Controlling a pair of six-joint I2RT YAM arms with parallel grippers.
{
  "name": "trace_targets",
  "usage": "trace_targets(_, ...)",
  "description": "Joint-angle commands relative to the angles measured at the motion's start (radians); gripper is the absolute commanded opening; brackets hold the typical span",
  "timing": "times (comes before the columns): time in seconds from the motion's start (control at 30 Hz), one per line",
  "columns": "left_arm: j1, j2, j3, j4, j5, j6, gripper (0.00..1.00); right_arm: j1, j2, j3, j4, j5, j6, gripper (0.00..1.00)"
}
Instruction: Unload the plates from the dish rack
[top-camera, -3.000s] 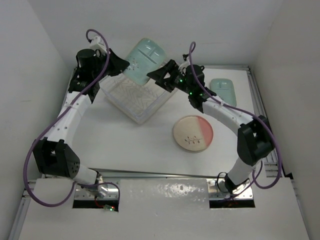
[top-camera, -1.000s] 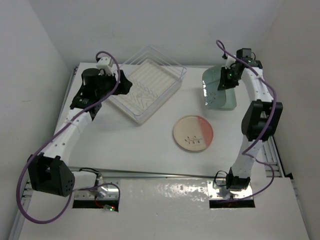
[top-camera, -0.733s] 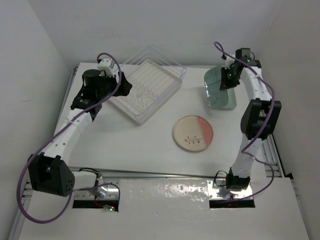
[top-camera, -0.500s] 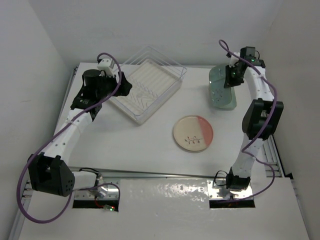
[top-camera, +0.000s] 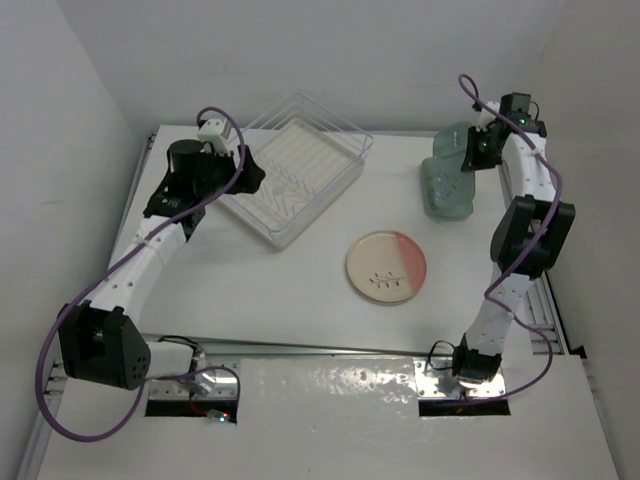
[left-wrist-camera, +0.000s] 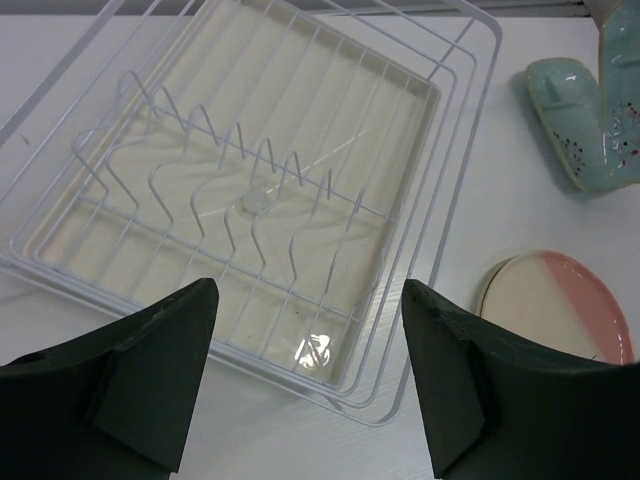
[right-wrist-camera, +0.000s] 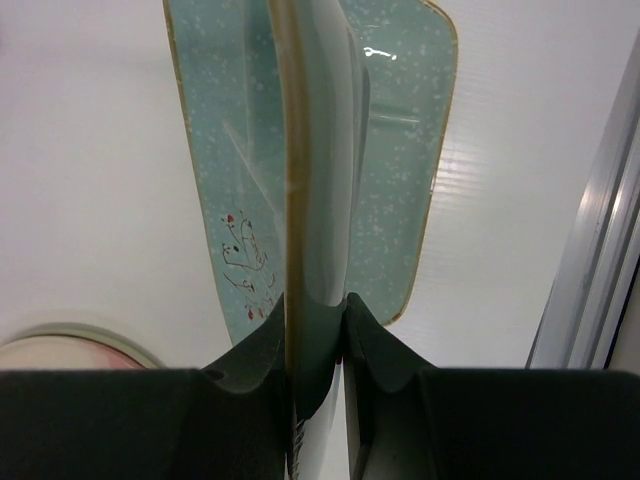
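The dish rack (top-camera: 295, 165) stands at the back left, and the left wrist view shows its wire slots (left-wrist-camera: 250, 200) holding no plates. My left gripper (top-camera: 245, 175) hovers open at its near-left edge, with nothing between its fingers (left-wrist-camera: 307, 290). My right gripper (top-camera: 472, 152) is shut on the rim of a mint-green divided plate (top-camera: 447, 148), which it holds tilted on edge (right-wrist-camera: 320, 150). Below it a second mint-green plate (top-camera: 448, 200) lies flat on the table (right-wrist-camera: 400, 180). A round cream-and-pink plate (top-camera: 386, 267) lies near the table's middle.
A metal rail (right-wrist-camera: 600, 250) runs along the table's right edge, close to the mint plates. White walls close in the back and both sides. The round plate (left-wrist-camera: 560, 305) lies to the right of the rack's near corner.
The right gripper has carried the mint plate from the rack to the back right, tipping it more upright over the lying mint plate. The left arm drew back to the rack's edge, then stayed still.
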Motion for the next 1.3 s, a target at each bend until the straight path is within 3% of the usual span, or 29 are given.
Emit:
trace_targets(0.0,-0.003,0.006,0.001,0.022,0.019,-0.002,0.72,-0.022,0.004,0.065,0.090,-0.084,0.006,0.00)
trace_targets(0.7,-0.004,-0.008,-0.004,-0.040,-0.002,0.001,0.72,-0.016,0.125,0.096,0.114,-0.139,-0.025,0.00)
trace_targets(1.27,-0.004,-0.006,-0.027,-0.023,-0.009,-0.008,0.72,-0.021,0.090,-0.071,0.245,-0.176,0.240,0.00)
